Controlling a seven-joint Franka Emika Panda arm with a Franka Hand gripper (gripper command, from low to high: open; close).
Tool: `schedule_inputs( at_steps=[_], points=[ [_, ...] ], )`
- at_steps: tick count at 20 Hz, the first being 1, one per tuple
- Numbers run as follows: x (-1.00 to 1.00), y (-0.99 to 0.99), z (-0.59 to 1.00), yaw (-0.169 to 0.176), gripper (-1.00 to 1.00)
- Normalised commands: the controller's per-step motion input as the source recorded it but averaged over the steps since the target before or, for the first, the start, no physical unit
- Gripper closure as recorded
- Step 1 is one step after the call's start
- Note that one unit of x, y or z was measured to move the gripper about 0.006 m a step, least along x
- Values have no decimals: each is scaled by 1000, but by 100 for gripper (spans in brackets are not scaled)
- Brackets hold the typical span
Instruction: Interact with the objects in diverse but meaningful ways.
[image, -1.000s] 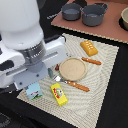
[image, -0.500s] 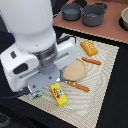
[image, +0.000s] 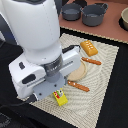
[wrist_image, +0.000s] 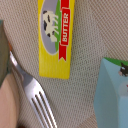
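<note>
The bright yellow butter box (image: 60, 97) lies on the woven mat (image: 102, 95) just beside the arm's wrist, and shows in the upper middle of the wrist view (wrist_image: 56, 37). The white carton with blue-green sides (wrist_image: 114, 95) lies next to it; in the exterior view the arm hides it. The orange-yellow ridged block (image: 89, 48) and a second orange-handled utensil (image: 91, 61) lie further back on the mat. My gripper is low over the box and carton, hidden under the white arm body. No fingertips show clearly in the wrist view.
A tan round plate (image: 78, 73) sits mid-mat, half under the arm. An orange-handled utensil (image: 79, 86) lies by it, and fork tines (wrist_image: 35, 100) show beside the butter box. Two grey pots (image: 93, 14) stand at the back, with a bowl (image: 124, 19) at the exterior view's right.
The arm has moved toward the exterior view's right and lower over the mat's near corner, now covering the carton. The objects have not moved.
</note>
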Motion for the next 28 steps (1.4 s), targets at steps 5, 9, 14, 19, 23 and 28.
schedule_inputs(
  at_steps=[5, 9, 14, 19, 23, 28],
  points=[
    [415, 0, -172, -8, -100],
    [361, -2, -194, -6, -100],
    [282, -3, -222, -2, -100],
    [206, -1, -243, 0, 100],
    [168, 0, -251, 0, 100],
    [142, -9, -221, 0, 100]
  ],
)
